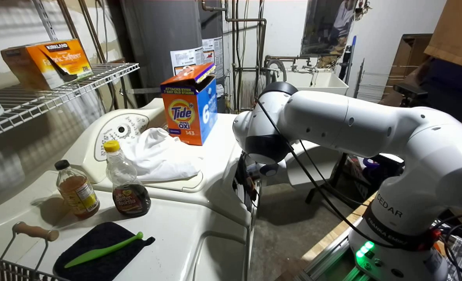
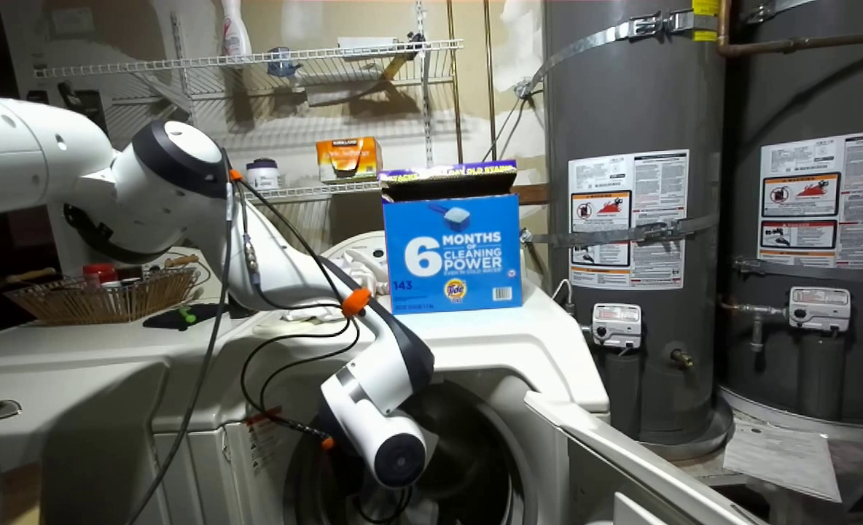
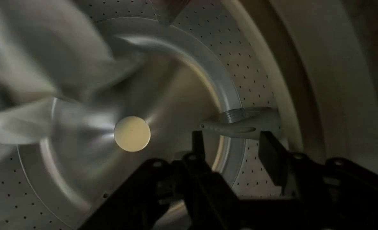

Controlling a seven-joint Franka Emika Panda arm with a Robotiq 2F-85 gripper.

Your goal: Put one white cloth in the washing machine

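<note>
The washing machine has its round door open, and my wrist reaches into the opening. Its metal drum fills the wrist view. A white cloth hangs or lies inside the drum at the left of the wrist view, blurred and apart from my fingers. My gripper is open, with nothing between its fingertips. The gripper is hidden in both exterior views. More white cloth lies crumpled on top of the machine. It is partly hidden behind the arm and box in an exterior view.
The open door stands out beside the opening. An orange and blue Tide box stands on the machine. Two bottles and a black pot holder with a green knife rest on the neighbouring machine. Drum fins jut inward.
</note>
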